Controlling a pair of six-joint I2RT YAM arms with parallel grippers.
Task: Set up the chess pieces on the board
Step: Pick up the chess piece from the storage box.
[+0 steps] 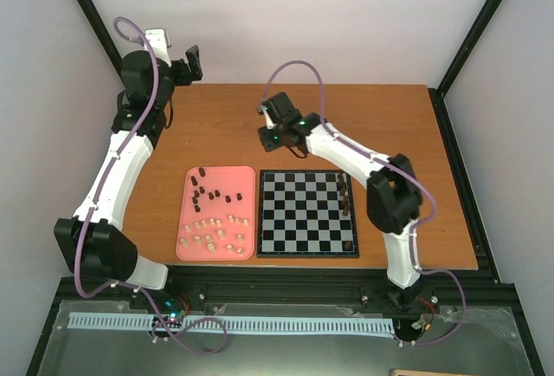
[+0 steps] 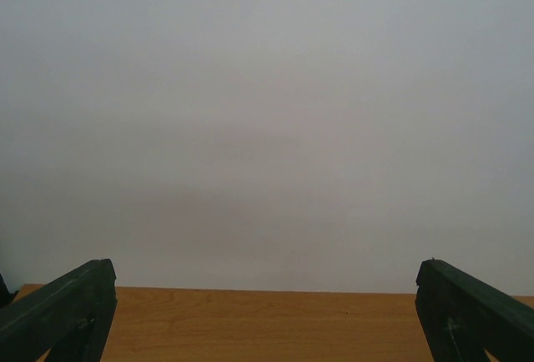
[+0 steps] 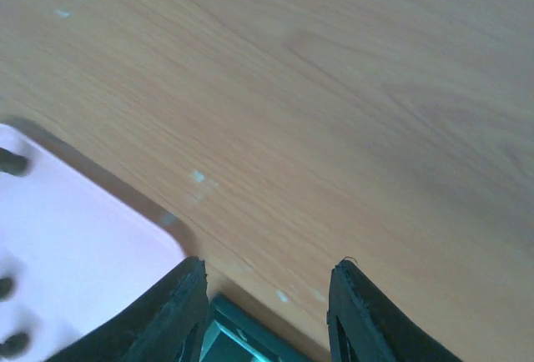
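The wooden table [image 1: 389,133] took up the middle of the overhead view. The board [image 1: 299,220] sat toward the near edge, a bit right of centre and squared up with that edge. A pink tray [image 1: 245,177] lay just to its left, nearly touching, with its slightly longer side running near to far.

The left gripper [image 1: 192,62] was up at the far left corner, well away from everything. It faced the back wall with its jaws spread really wide and nothing in them.

The right gripper [image 3: 269,262] hung over bare table just past the far left corner of the board. That put the board and tray on its near side, and its own camera caught the tray's corner at the left. Its fingers were partway apart with nothing between them.

Most of the chess pieces were in the tray. The dark pieces [image 1: 208,192] were scattered in the far half and the cream pieces [image 1: 212,230] in the near half.

On the board, a short row of dark men [image 1: 344,187] ran near to far along the right side. One lone dark piece [image 1: 349,244] sat by the near right corner. They were too tiny to say whether any stood upright or lay tipped over.
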